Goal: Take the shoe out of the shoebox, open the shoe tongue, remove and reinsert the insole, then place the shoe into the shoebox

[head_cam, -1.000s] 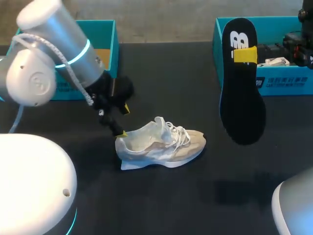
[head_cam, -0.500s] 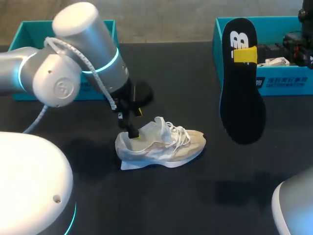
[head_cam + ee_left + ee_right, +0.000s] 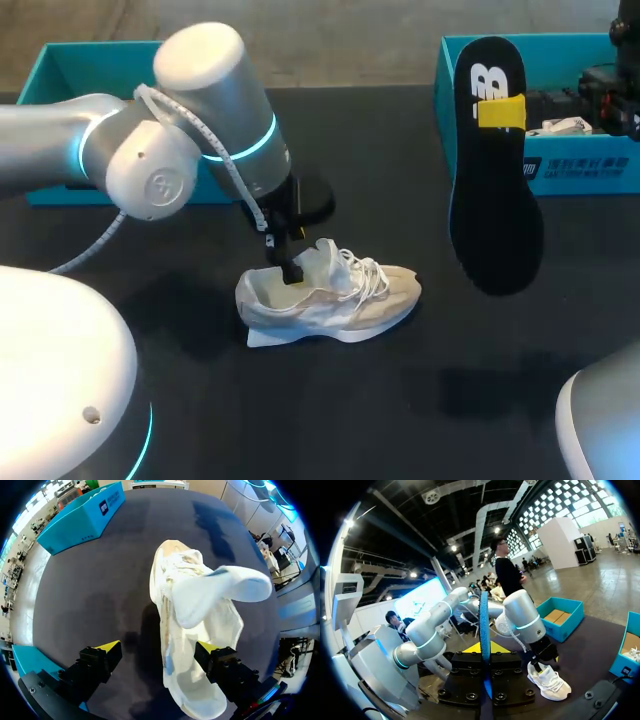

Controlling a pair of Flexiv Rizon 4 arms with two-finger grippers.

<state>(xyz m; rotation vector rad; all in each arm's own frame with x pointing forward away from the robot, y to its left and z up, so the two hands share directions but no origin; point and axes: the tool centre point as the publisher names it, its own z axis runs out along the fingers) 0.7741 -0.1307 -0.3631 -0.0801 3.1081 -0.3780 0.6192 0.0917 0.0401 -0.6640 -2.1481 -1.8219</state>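
A white and beige shoe (image 3: pixel 335 295) lies on its sole on the black table, toe to the right. My left gripper (image 3: pixel 292 268) hangs open over its heel opening. In the left wrist view the left gripper (image 3: pixel 157 647) has one fingertip (image 3: pixel 207 647) over the shoe (image 3: pixel 192 600), whose tongue is raised, and the other over bare table. The black insole (image 3: pixel 495 190) hangs upright in the air with my right gripper (image 3: pixel 500 112) shut on its upper part. In the right wrist view the insole (image 3: pixel 484 625) stands edge-on between the right gripper's (image 3: pixel 485 647) fingers, to the left of the shoe (image 3: pixel 549 682).
A teal shoebox (image 3: pixel 590 175) with paper inside stands at the back right behind the insole. A second teal box (image 3: pixel 70 55) sits at the back left, behind my left arm. Both the shoebox (image 3: pixel 80 517) and bare black tabletop show past the shoe in the left wrist view.
My left arm has swung to the right, carrying its open gripper from behind the heel to above the shoe's opening. The right arm and the insole have not moved.
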